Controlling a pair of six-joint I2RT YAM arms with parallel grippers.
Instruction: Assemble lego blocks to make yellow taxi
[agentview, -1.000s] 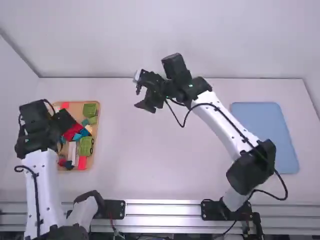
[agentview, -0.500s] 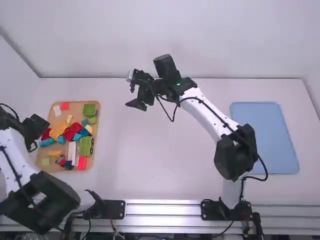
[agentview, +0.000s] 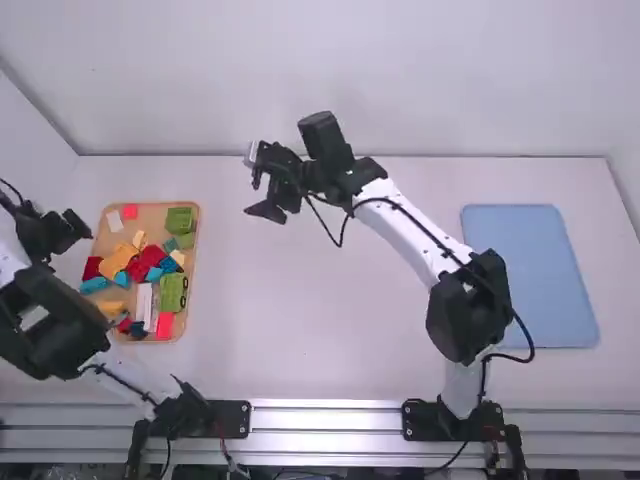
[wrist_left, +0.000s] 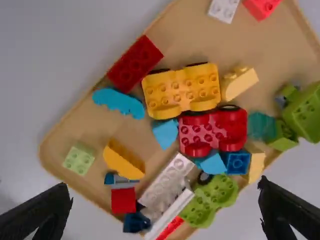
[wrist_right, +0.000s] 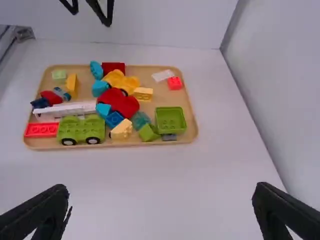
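Note:
Left of the tray in the high view is my left gripper (agentview: 72, 230); in the left wrist view the left gripper (wrist_left: 164, 186) is open over the bricks. My right gripper (agentview: 254, 188), above the table's back middle, is open and empty in the right wrist view as well, where the right gripper (wrist_right: 161, 189) shows two wide-apart fingers. A yellow wheeled base (wrist_left: 182, 90) lies in the tray against a red wheeled base (wrist_left: 215, 127). Near them are a pale yellow brick (wrist_left: 240, 84) and an orange-yellow curved brick (wrist_left: 122, 161).
The wooden tray (agentview: 190, 300) at the table's left also holds a green wheeled base (wrist_right: 81, 129), a green box-shaped brick (wrist_right: 171, 120), and several red, blue and white bricks. A blue mat (agentview: 530, 275) lies at the right.
My left gripper has moved left from over the tray to beside it, uncovering the bricks, and its arm has folded back. The right gripper has shifted slightly left.

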